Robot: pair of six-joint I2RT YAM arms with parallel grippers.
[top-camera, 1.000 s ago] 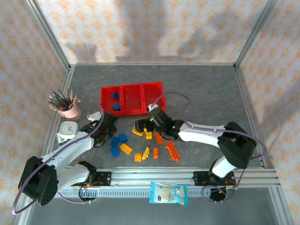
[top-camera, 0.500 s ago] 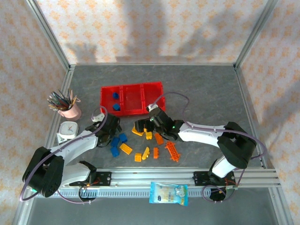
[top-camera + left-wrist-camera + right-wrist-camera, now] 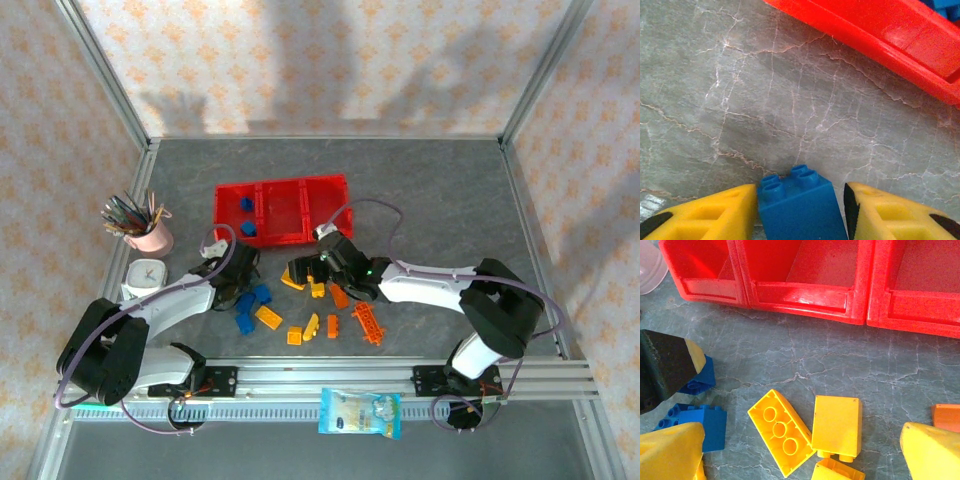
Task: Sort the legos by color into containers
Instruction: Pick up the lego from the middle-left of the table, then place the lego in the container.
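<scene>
The red three-bin tray (image 3: 300, 182) stands at mid-table, with two blue bricks (image 3: 246, 204) in its left bin. Loose blue (image 3: 262, 293), yellow (image 3: 268, 317) and orange (image 3: 340, 296) legos lie in front of it, including the ladder-like orange piece (image 3: 367, 322). My left gripper (image 3: 236, 281) is open around a blue brick (image 3: 800, 205) on the table. Its left finger (image 3: 710, 215) touches the brick and a small gap shows at the right. My right gripper (image 3: 800, 455) is open above two yellow bricks (image 3: 781, 431), close to the tray's front wall (image 3: 805, 295).
A pink pen cup (image 3: 148, 235) and a small white clock (image 3: 145, 277) stand at the left. A plastic packet (image 3: 360, 412) lies on the front rail. In the right wrist view the left gripper's finger (image 3: 665, 365) sits by more blue bricks (image 3: 702, 427).
My left gripper has shifted a little right and forward to the blue bricks. The right arm has barely moved.
</scene>
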